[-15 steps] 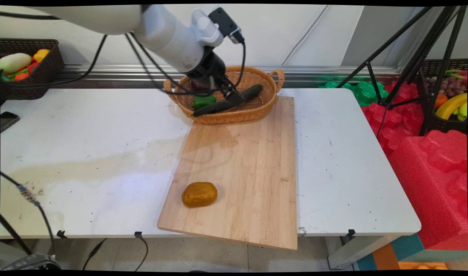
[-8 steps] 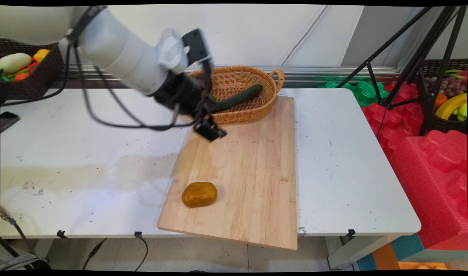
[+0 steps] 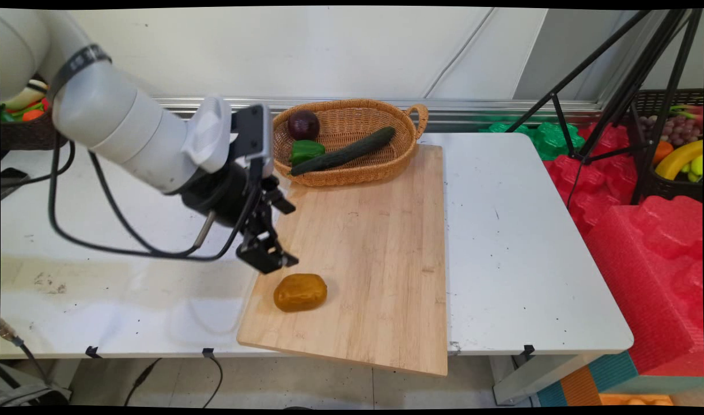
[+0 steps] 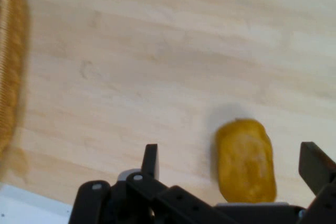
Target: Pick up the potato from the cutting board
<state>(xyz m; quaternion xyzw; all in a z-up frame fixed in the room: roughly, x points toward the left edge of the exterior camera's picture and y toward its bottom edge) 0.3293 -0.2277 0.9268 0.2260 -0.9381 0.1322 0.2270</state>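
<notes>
Swinging away from the wicker basket (image 3: 352, 141), the gripper (image 3: 268, 259) now hangs just above the brown potato (image 3: 300, 292) on the cutting board (image 3: 375, 248), jaws spread wide and empty, potato between them in the hand view.

The gripper (image 4: 231, 163) rises from the bottom edge with its two black fingers (image 4: 150, 160) spread wide apart, holding nothing. Between them, nearer the right-hand finger, lies a yellow-brown, rounded oblong lump (image 4: 245, 160) on a pale wooden board (image 4: 173, 51); neither finger touches it. The board fills nearly the whole picture. A strip of woven wicker basket (image 4: 9, 66) runs down the left edge, and a corner of the white desk (image 4: 26, 205) shows at bottom left.
</notes>
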